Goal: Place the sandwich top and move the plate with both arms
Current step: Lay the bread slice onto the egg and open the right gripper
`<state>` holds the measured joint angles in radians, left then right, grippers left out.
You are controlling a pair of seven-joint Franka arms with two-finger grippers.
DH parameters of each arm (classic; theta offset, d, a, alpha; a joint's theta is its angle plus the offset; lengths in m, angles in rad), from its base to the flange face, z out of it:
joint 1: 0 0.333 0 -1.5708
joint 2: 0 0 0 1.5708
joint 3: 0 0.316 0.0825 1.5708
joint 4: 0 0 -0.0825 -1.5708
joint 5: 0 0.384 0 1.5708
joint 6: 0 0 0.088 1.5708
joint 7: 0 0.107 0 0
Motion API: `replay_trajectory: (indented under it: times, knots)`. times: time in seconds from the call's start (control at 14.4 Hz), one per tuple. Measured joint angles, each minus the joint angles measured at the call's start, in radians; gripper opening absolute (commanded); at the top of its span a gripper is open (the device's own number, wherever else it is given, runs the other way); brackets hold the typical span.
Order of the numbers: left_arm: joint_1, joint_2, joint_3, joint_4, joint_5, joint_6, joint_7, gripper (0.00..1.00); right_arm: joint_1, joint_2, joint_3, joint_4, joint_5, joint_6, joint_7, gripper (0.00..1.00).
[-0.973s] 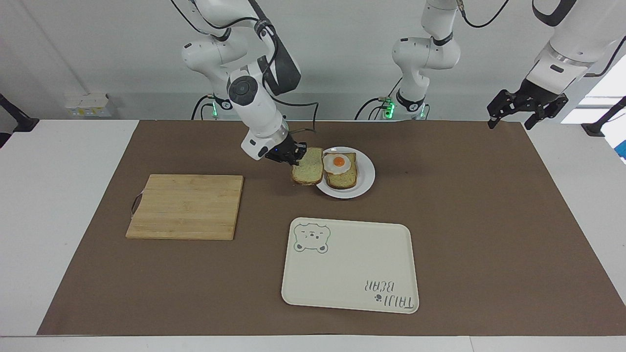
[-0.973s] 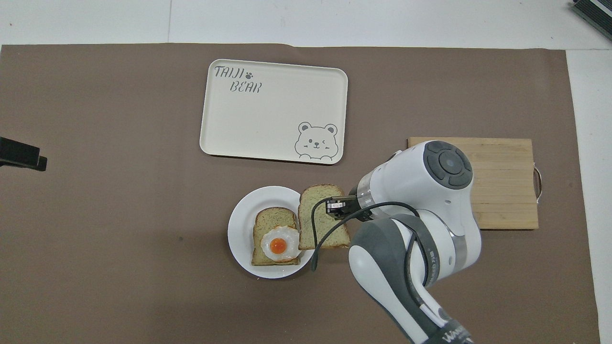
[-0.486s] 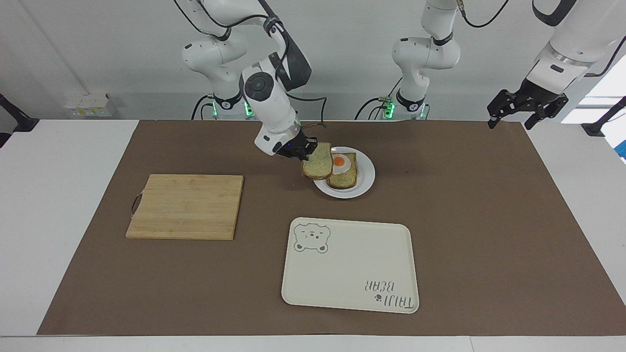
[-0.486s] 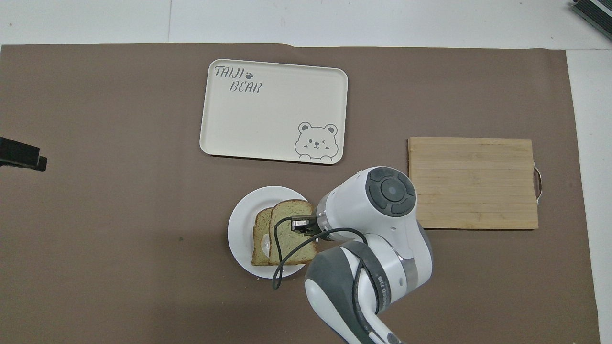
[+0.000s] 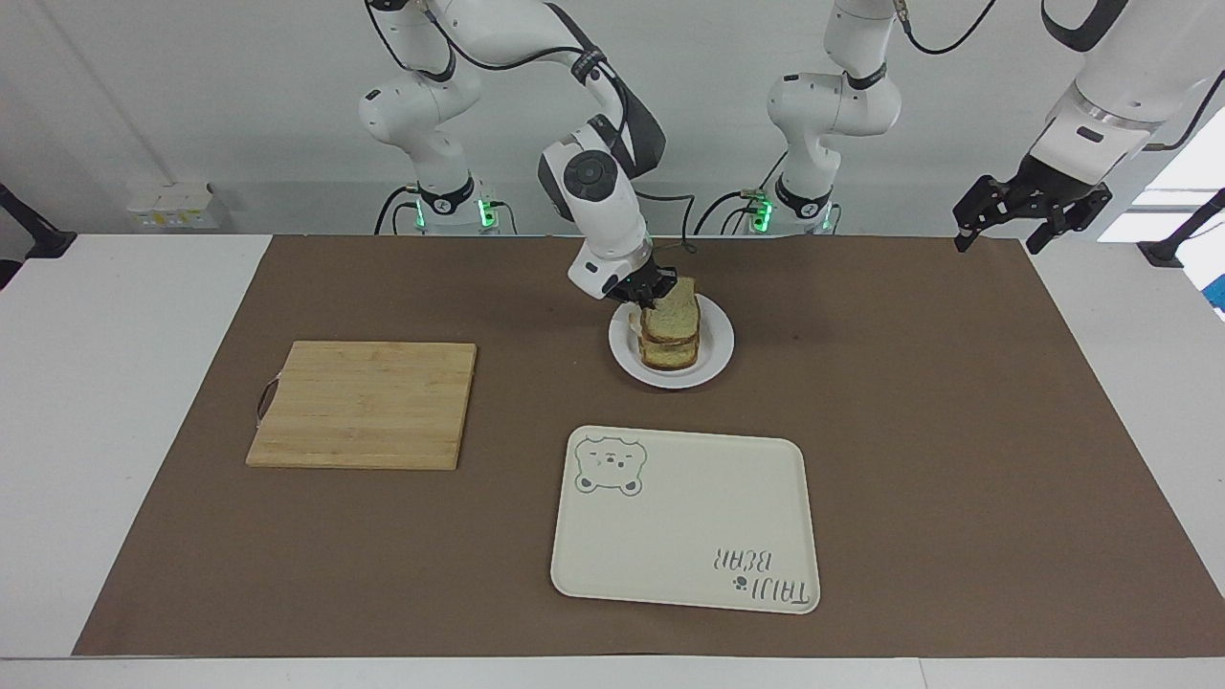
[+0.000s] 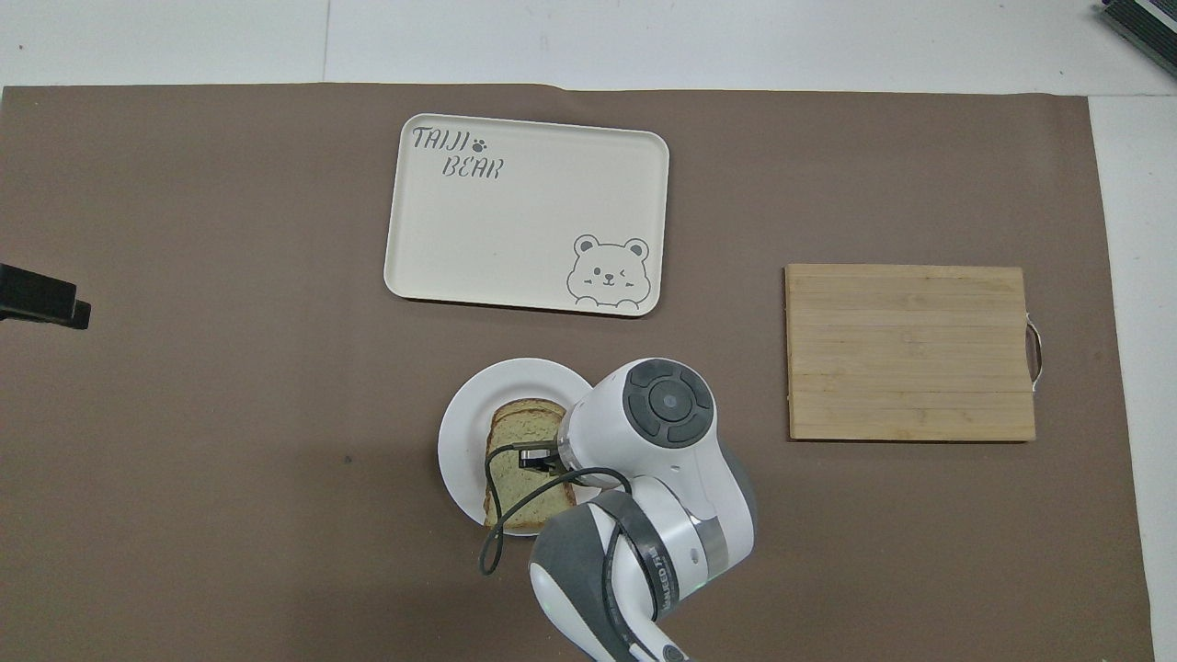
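Matt brown paper-like mat [image 5: 957, 431]; wood-grain board [image 5: 364, 404]; smooth cream plastic-looking tray [image 5: 699, 536]; glossy white plate [image 5: 718, 349]; porous bread [image 5: 678, 308].

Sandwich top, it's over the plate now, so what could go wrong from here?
1. The right gripper holds the sandwich top tilted over the egg slice; released like this, it may land askew or slide onto the plate.
2. The gripper grips the slice's edge low over the plate, so opening and withdrawing could drag the bread or nudge the plate.
3. The left gripper waits above the table's left-arm end, too far off to steady the plate.

White wall [image 5: 220, 86], brown-covered table [image 5: 957, 431].
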<state>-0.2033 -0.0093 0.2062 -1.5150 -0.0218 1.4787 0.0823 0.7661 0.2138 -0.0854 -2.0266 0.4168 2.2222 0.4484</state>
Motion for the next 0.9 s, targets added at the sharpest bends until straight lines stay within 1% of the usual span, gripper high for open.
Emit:
replay_trajectory:
  times: [0.14,0.21,0.28,0.35,0.56,0.69,0.76,0.9]
  knots:
    - [0.0,0.0,0.0,0.0,0.0,0.0,0.0,1.0,0.0,0.018,-0.001,-0.001,0.0,0.027,0.0,0.0]
    - [0.0,0.0,0.0,0.0,0.0,0.0,0.0,1.0,0.0,0.026,-0.001,-0.001,0.0,0.036,0.0,0.18]
    - [0.0,0.0,0.0,0.0,0.0,0.0,0.0,1.0,-0.001,0.031,-0.001,0.0,0.0,0.037,0.0,0.83]
    - [0.0,0.0,0.0,0.0,0.0,0.0,0.0,1.0,-0.005,0.033,-0.002,0.002,0.0,0.037,0.0,1.0]
    - [0.0,0.0,0.0,0.0,0.0,0.0,0.0,1.0,-0.021,0.031,-0.01,0.016,0.0,0.039,-0.009,1.0]
    - [0.0,-0.004,0.0,-0.013,-0.005,-0.001,0.0,1.0,-0.063,0.016,-0.018,0.028,-0.003,0.033,-0.018,1.0]
    - [0.0,-0.008,0.0,-0.033,-0.023,0.001,0.0,1.0,-0.096,0.001,-0.02,0.032,-0.017,0.018,-0.034,1.0]
    - [0.0,-0.019,-0.001,-0.11,-0.089,0.043,0.0,1.0,-0.175,-0.046,-0.022,0.037,-0.103,-0.027,-0.065,1.0]
